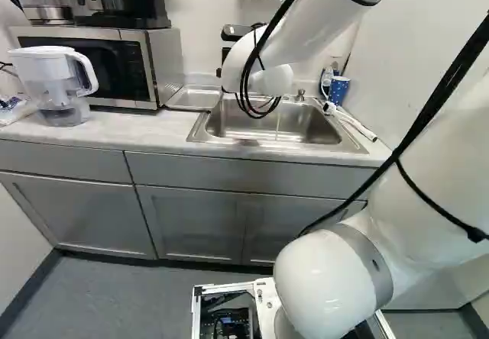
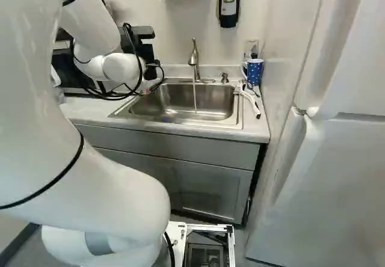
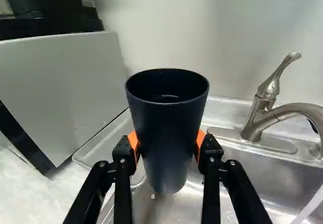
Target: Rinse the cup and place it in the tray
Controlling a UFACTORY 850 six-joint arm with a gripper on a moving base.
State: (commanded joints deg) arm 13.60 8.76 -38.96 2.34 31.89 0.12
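Water runs from the faucet (image 2: 194,56) in a thin stream (image 2: 194,97) into the sink (image 2: 213,101), well clear of the cup (image 3: 164,158). The end effector (image 3: 166,146) is clamped on that dark cup, an orange pad (image 3: 200,142) pressing on each side below the rim. The cup stands nearly upright, mouth up, above the end of the sink nearer the microwave (image 1: 114,64). The tray (image 1: 195,97) lies just beside the sink at that same end.

A glint inside the cup suggests some water in it, so the rinse may be partly done; whether it is clean I can't tell. If it needs more, carry it level across the sink, bring the mouth under the stream and let it fill without touching the faucet. Then tip the cup slowly over the middle of the sink until it drains, and give it a moment for the last drops.

Wet, tapering walls could slip through the pads, so keep the squeeze firm and turn the wrist gently. Empty it fully before crossing the sink's edge, or water will likely land on the bench (image 1: 99,134). Above the tray, lower straight down, clear of the microwave, and release only once the cup sits steady.
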